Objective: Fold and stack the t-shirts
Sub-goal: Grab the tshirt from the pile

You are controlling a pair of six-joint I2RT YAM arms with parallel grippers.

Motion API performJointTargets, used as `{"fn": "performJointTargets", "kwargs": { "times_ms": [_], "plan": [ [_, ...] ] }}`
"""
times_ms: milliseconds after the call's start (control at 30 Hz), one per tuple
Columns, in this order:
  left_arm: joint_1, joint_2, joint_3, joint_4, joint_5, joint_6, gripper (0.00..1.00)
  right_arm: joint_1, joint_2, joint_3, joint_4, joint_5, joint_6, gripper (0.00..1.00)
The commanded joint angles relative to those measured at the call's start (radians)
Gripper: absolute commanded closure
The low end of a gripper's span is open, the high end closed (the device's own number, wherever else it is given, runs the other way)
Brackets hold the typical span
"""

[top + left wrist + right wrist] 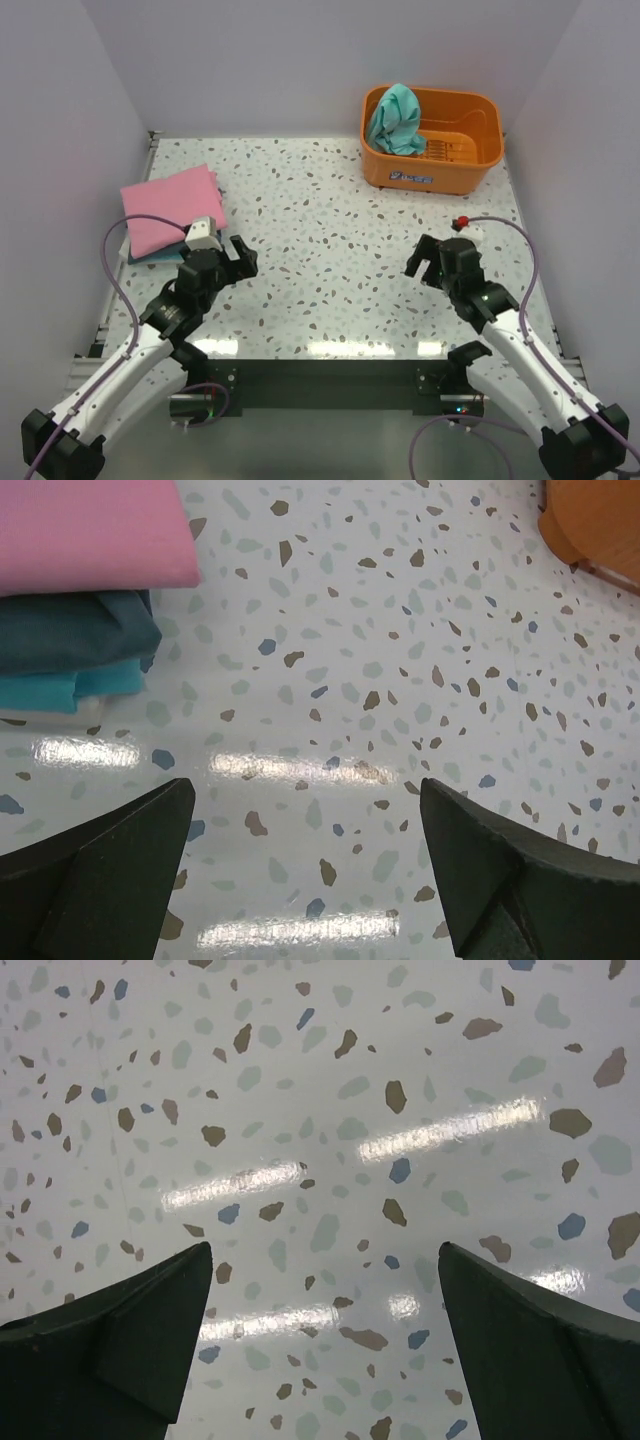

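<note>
A folded pink t-shirt [170, 208] lies on top of a stack at the table's left side, with a darker blue-teal shirt [150, 255] under it. In the left wrist view the pink shirt [90, 530] tops the dark blue-teal shirt [70, 630] and a lighter teal layer [60, 688]. A crumpled teal-green t-shirt [397, 118] hangs over the orange basket's left rim. My left gripper [243, 255] is open and empty just right of the stack. My right gripper [424, 262] is open and empty over bare table; each shows only tabletop between its fingers in the wrist views [305, 850] [325, 1315].
The orange plastic basket [455, 165] stands at the back right of the speckled table; its corner shows in the left wrist view [590, 525]. White walls enclose the table on three sides. A red cap [461, 222] sits on the right arm.
</note>
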Motion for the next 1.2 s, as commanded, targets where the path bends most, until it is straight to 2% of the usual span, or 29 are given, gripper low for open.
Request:
{"fn": "performJointTargets", "kwargs": {
  "times_ms": [0, 167, 200, 267, 300, 367, 400, 467, 500, 600, 633, 767, 833, 933, 1033, 1133, 1167],
  "plan": [
    [-0.001, 0.012, 0.001, 0.065, 0.008, 0.015, 0.00, 0.001, 0.092, 0.162, 0.154, -0.064, -0.092, 0.01],
    [-0.001, 0.015, -0.017, 0.068, 0.000, 0.007, 0.00, 0.001, 0.339, 0.418, 0.251, 0.005, -0.183, 0.01],
    [-0.001, 0.015, -0.022, 0.072, 0.000, 0.005, 0.00, 0.001, 0.451, 0.551, 0.237, 0.025, -0.216, 0.01],
    [-0.001, 0.026, -0.022, 0.075, -0.021, 0.007, 0.00, -0.001, 0.598, 0.711, 0.164, 0.109, -0.249, 0.01],
    [-0.001, 0.032, -0.014, 0.066, -0.030, 0.005, 0.00, -0.002, 0.755, 0.889, 0.130, 0.141, -0.256, 0.01],
    [-0.001, 0.041, -0.010, 0.058, -0.032, 0.002, 0.00, -0.004, 0.906, 1.085, 0.023, 0.188, -0.270, 0.01],
    [-0.001, 0.040, -0.013, 0.058, -0.032, 0.004, 0.00, -0.005, 1.066, 1.283, -0.013, 0.198, -0.279, 0.01],
    [-0.001, 0.038, -0.020, 0.066, -0.038, 0.002, 0.00, -0.007, 1.217, 1.481, -0.094, 0.215, -0.293, 0.01],
    [-0.001, 0.036, -0.025, 0.065, -0.041, 0.002, 0.00, -0.008, 1.340, 1.652, -0.105, 0.234, -0.301, 0.01],
    [-0.001, 0.038, -0.017, 0.066, -0.040, 0.007, 0.00, -0.013, 1.494, 1.875, -0.078, 0.266, -0.326, 0.01],
    [-0.001, 0.036, -0.017, 0.068, -0.038, 0.007, 0.00, -0.016, 1.550, 1.890, 0.010, 0.284, -0.333, 0.01],
    [-0.001, 0.038, -0.026, 0.074, -0.023, 0.007, 0.00, -0.028, 1.606, 1.818, 0.273, 0.315, -0.350, 0.01],
    [-0.001, 0.040, -0.022, 0.069, -0.024, 0.007, 0.00, -0.030, 1.643, 1.824, 0.342, 0.388, -0.364, 0.01],
    [-0.001, 0.033, -0.017, 0.068, -0.024, 0.008, 0.00, -0.039, 1.747, 1.919, 0.370, 0.439, -0.407, 0.01],
    [-0.001, 0.026, -0.023, 0.072, -0.015, 0.008, 0.00, -0.053, 1.809, 1.966, 0.425, 0.436, -0.442, 0.03],
    [-0.001, 0.027, -0.025, 0.078, -0.014, 0.013, 0.00, -0.074, 1.827, 1.960, 0.445, 0.433, -0.418, 0.13],
    [-0.001, 0.030, -0.022, 0.075, -0.015, 0.013, 0.00, -0.081, 1.829, 1.960, 0.453, 0.424, -0.383, 0.34]
  ]
}}
